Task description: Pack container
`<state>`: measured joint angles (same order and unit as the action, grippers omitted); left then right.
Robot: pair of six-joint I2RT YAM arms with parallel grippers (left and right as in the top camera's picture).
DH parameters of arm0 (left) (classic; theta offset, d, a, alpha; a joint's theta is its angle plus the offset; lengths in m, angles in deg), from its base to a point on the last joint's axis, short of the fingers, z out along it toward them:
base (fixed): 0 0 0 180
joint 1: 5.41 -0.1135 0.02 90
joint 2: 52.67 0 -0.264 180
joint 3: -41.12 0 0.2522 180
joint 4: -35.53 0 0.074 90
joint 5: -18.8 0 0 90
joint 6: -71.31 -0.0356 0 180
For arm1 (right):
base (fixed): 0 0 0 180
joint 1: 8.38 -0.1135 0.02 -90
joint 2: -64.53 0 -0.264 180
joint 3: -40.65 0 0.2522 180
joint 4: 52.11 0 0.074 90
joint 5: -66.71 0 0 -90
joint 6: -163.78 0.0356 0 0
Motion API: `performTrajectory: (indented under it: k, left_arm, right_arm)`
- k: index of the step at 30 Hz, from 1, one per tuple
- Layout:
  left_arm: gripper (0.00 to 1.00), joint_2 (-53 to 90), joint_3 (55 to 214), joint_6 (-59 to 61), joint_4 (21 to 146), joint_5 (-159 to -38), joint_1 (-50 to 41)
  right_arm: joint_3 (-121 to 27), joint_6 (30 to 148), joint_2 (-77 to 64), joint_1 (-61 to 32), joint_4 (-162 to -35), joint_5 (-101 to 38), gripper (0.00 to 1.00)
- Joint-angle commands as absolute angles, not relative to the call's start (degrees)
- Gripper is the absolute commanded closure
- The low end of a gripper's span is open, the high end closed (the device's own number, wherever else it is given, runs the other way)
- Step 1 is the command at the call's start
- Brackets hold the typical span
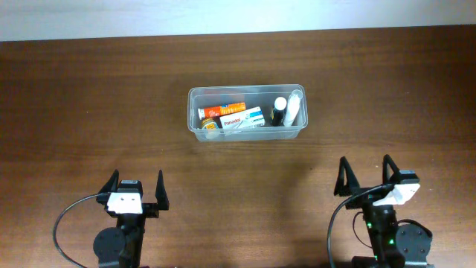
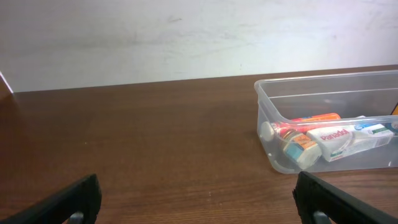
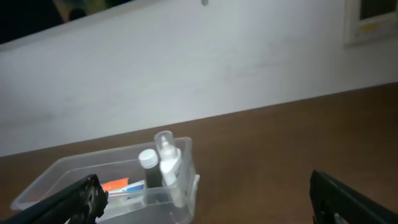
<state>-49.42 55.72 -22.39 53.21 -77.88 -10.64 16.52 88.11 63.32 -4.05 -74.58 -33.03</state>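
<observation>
The clear plastic container (image 1: 195,126) stands at the far middle of the brown table. It holds a small box marked Panadol, an orange tube, a small jar, a dark bottle with a white cap (image 1: 279,110) and a white bottle (image 1: 294,108). It also shows in the left wrist view (image 2: 267,118) and in the right wrist view (image 3: 186,186). My left gripper (image 1: 137,190) is open and empty near the front left, well short of the container. My right gripper (image 1: 367,176) is open and empty near the front right.
A pale wall runs behind the table's far edge. Bare brown tabletop (image 1: 245,193) lies between the two grippers and the container. Black cables loop beside each arm base.
</observation>
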Motion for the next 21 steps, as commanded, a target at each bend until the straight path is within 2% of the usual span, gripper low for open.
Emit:
performTrajectory:
  k: [1, 21]
  left_arm:
    - [0.00, -49.8, 55.4, -23.3, 53.2, -78.1, -10.9]
    - [0.00, -49.8, 55.4, -23.3, 53.2, -78.1, -10.9]
  right_arm:
    - [18.0, 87.7, 64.3, -7.0, -74.0, -29.5, 0.02]
    - [26.6, 87.5, 64.3, -7.7, -59.5, -25.9, 0.02]
